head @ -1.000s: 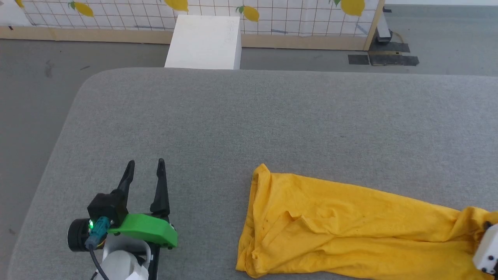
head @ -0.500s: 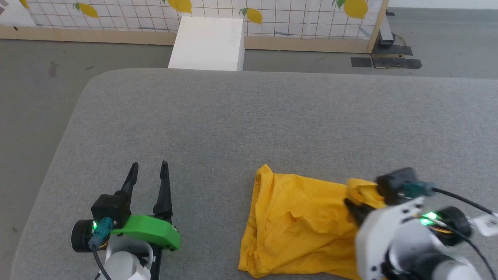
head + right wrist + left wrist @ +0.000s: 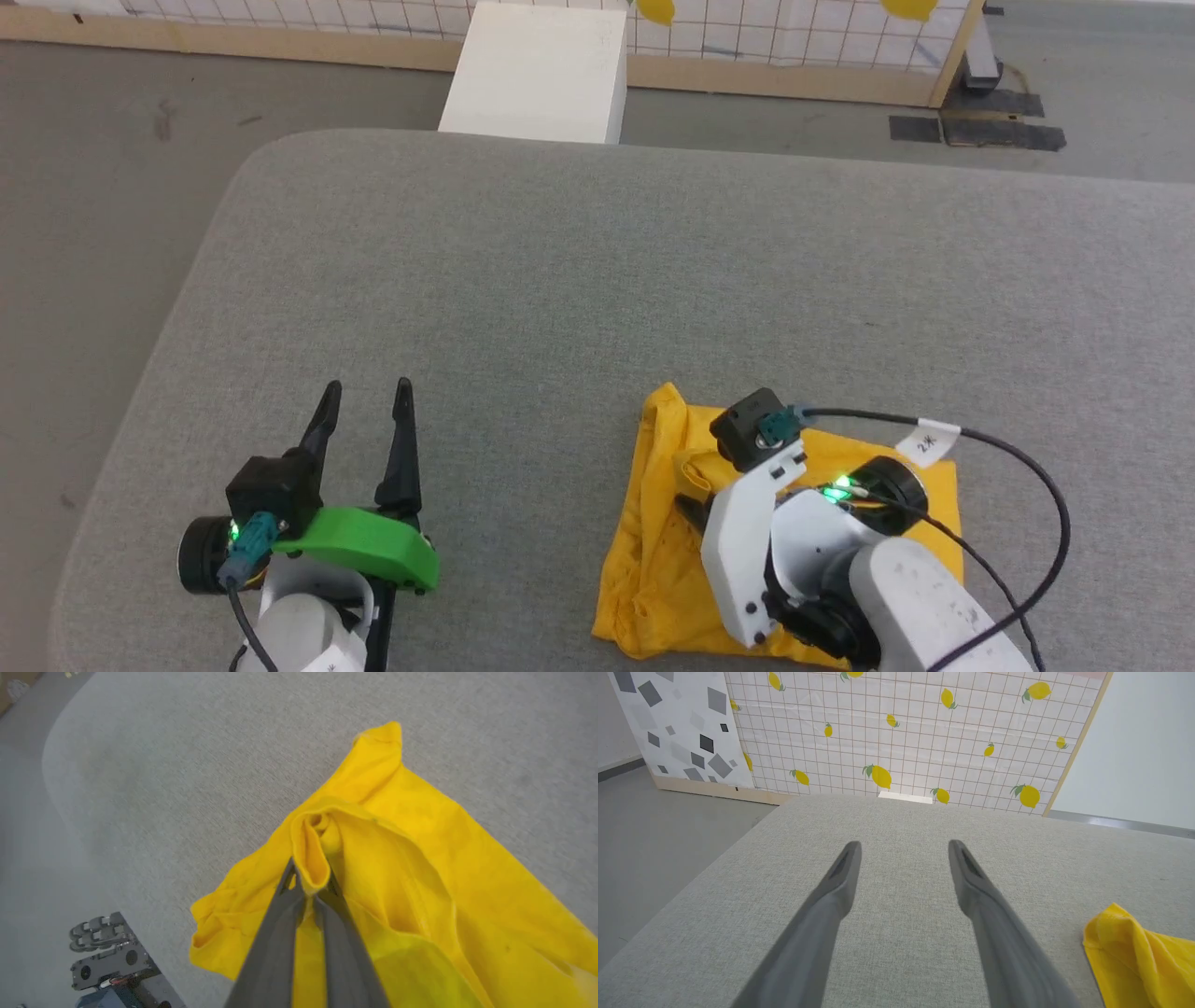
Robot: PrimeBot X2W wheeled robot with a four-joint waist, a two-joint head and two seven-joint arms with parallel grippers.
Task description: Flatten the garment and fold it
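The right end effector [image 3: 310, 884] is closed on a bunched roll of the yellow T-shirt [image 3: 653, 551], holding that pinch above the doubled part of the shirt, which lies on the grey tabletop [image 3: 597, 280] at the near right; the left end effector [image 3: 903, 844] hovers with its fingers spread and nothing between them, well apart from the cloth on the left. The main risk, as I judge it, is a lumpy fold; the pinch gathers a thick wad rather than a flat edge, so letting go here would likely drop a rumpled ridge onto the lower layer instead of a straight hem. A second risk is skew; the corner pointing away on the far left side is peaked and the left margin is creased, and a layer laid over those wrinkles would lock them in. A third is drag; nothing pins the lower layer, so any sideways pull by the right arm could slide the whole shirt across the smooth fabric surface. The cloth could also cling between the narrow fingers on release and lift again. As for containers, the shirt rests in none, directly on the tabletop; the white block [image 3: 541, 70] on the floor beyond the far edge shows plain closed faces, and I cannot tell whether it is hollow or holds anything.
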